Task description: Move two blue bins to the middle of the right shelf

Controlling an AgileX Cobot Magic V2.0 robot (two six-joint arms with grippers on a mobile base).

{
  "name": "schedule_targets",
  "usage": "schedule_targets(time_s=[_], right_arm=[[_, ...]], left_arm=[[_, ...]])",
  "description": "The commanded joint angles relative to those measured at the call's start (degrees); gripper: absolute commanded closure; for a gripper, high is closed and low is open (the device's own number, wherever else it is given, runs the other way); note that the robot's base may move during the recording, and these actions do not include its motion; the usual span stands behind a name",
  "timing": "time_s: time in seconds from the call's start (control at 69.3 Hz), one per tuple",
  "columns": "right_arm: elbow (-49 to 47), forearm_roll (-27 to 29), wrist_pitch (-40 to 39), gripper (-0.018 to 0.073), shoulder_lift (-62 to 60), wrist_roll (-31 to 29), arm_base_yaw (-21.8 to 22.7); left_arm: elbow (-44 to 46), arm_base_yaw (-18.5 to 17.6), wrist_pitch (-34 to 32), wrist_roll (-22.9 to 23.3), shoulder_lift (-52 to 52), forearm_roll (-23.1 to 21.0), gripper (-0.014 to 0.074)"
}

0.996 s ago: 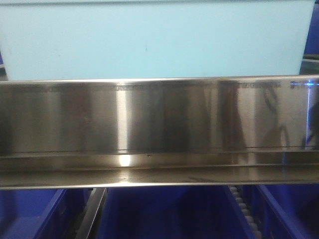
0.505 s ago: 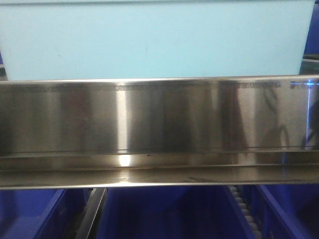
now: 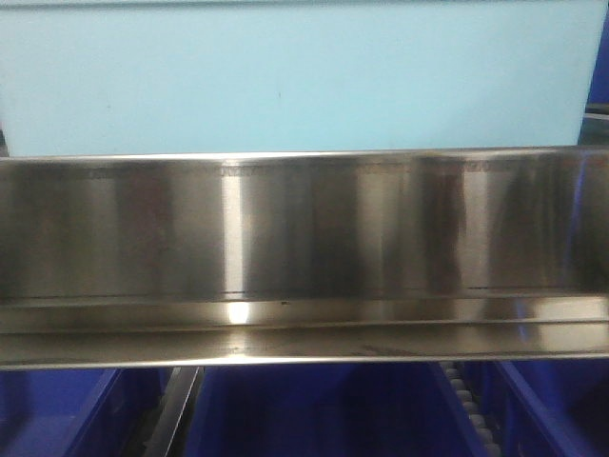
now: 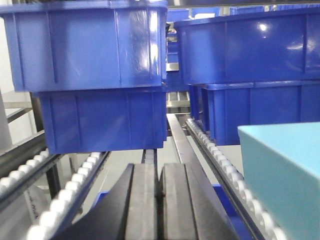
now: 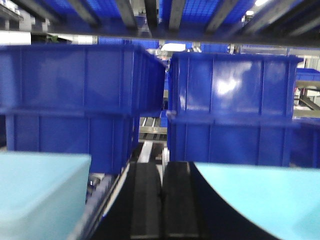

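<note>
Three blue bins (image 3: 314, 409) peek at 6 o'clock in front view, below steel rail (image 3: 304, 248). Left wrist: left gripper (image 4: 158, 200) fingers pressed together, nothing held; stacked bins (image 4: 100, 75) at 11 o'clock, well apart. Right wrist: right gripper (image 5: 161, 200) likewise closed, empty; dark-blue bins (image 5: 75, 100) beyond at 10 and 1 o'clock.

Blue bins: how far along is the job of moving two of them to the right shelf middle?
Done: nothing I can confirm; these views do not show which shelf is the right middle one. In hand: nothing. The left gripper and the right gripper are both shut and empty, facing stacked blue bins on roller tracks. Left: probably both bins are yet to be gripped and moved.
</note>
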State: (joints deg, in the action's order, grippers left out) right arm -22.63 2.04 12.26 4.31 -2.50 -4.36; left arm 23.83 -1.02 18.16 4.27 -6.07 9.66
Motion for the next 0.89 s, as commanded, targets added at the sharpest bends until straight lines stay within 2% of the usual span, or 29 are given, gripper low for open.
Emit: schedule_targets(time_s=[0.0,0.202,0.303,0.375,0.548,0.779,0.88], right_arm=[[-6.41,0.32,2.39,0.0722,5.45,0.05,0.15],[-21.75,0.32,12.92,0.0722,21.48,0.05,0.15],[-29.27,0.32,18.90,0.0722,29.32,0.05,0.15],[-33.46,0.32,22.29,0.0722,33.69,0.05,0.15],[-37.70,0.32,21.23,0.0722,39.76,0.05,0.15],[-37.78,0.32,20.73,0.0722,42.37,0.05,0.15],[-37.78,0.32,15.98,0.0722,43.81,0.05,0.15]], left_arm=[[6.30,-0.30,3.19,-0.08,-5.15,0.38,0.0707],[24.53,-0.30,14.77,-0.20,-23.10,1.09,0.0707],[30.10,-0.30,16.03,-0.20,-30.01,5.09,0.0707],[32.99,-0.30,15.37,-0.20,-33.96,5.34,0.0707],[35.36,-0.30,15.14,-0.20,-39.78,4.91,0.0707],[35.36,-0.30,13.49,-0.20,-43.80,0.30,0.0707],[35.36,-0.30,12.00,-0.20,-45.25,-2.66,0.0707]])
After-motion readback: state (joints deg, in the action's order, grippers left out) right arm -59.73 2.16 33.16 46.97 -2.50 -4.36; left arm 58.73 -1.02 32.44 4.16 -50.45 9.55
